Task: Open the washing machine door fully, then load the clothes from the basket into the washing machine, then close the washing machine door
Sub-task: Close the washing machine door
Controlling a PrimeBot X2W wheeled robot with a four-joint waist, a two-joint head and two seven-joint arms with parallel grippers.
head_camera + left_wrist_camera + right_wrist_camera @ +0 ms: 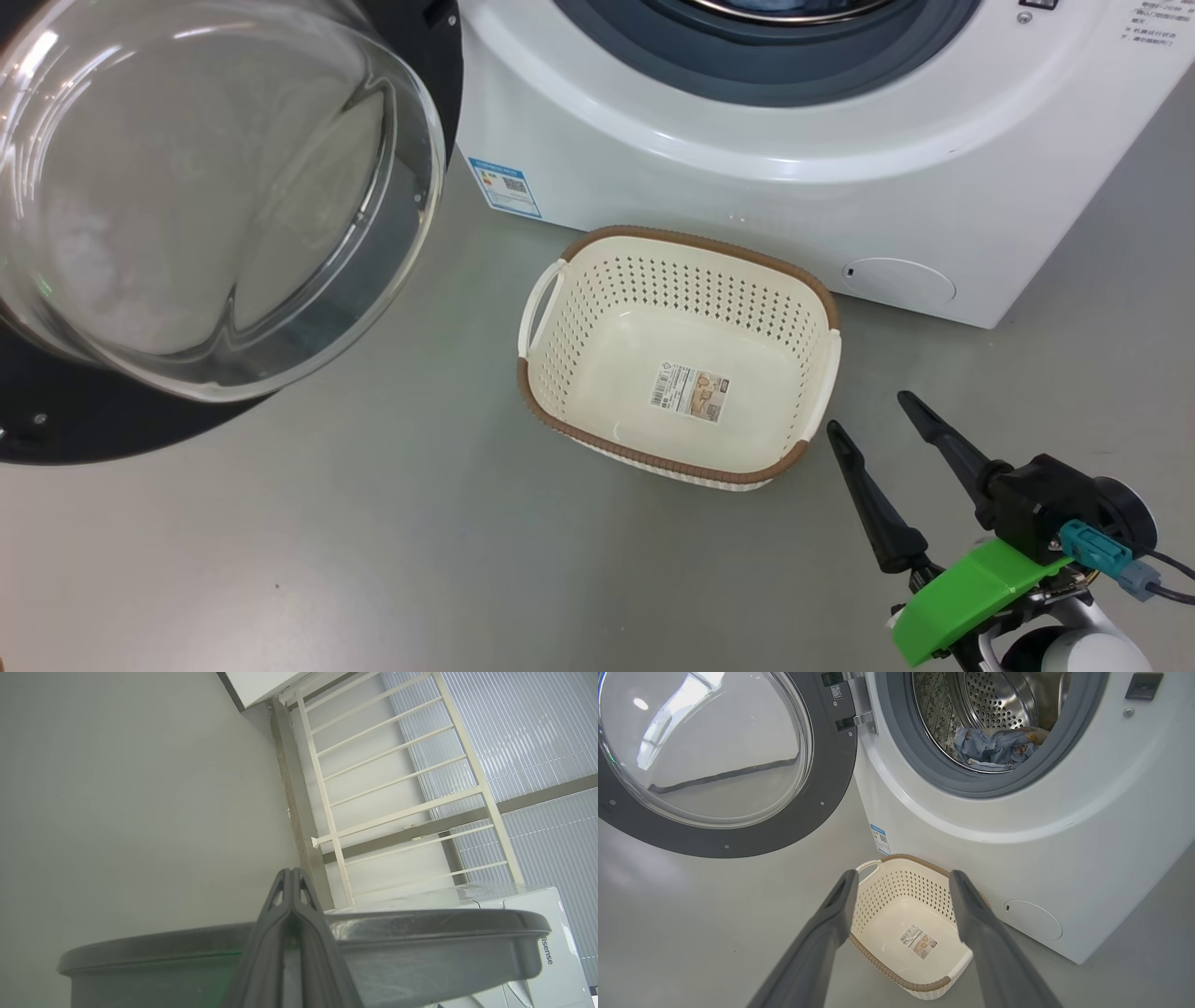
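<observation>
Right wrist view gives the plainest look. The door (833, 779) stands swung wide open on that view's left of the machine (1064, 826), hung from its hinge (859, 718) beside the opening. Its inner face is turned toward the robot, with the glass bowl (705, 746) bulging this way. Being round, it has no long axis. The line that counts is the upright hinge, and the free edge points away from the machine.

The clothes (994, 749) lie low in the drum (999, 700), inside the seal (915, 756), with nothing trailing over it that I can see. The basket (901, 886) sits empty on the floor (373, 560), just in front of the machine and below the opening. Loading looks done, so closing is what remains.

The right tool (903, 873) hangs near the basket, its fingers spread apart with nothing between them. The left tool (290, 871) has its fingers pressed together, holding nothing. It sits by a dark curved rim that I take to be the door's edge, though I cannot tell whether it touches.

To close the door well, I'd push on the black ring near the free edge, never on the glass. I'd follow the arc round the hinge, keep the right tool out of the sweep, and press until the latch catches.
</observation>
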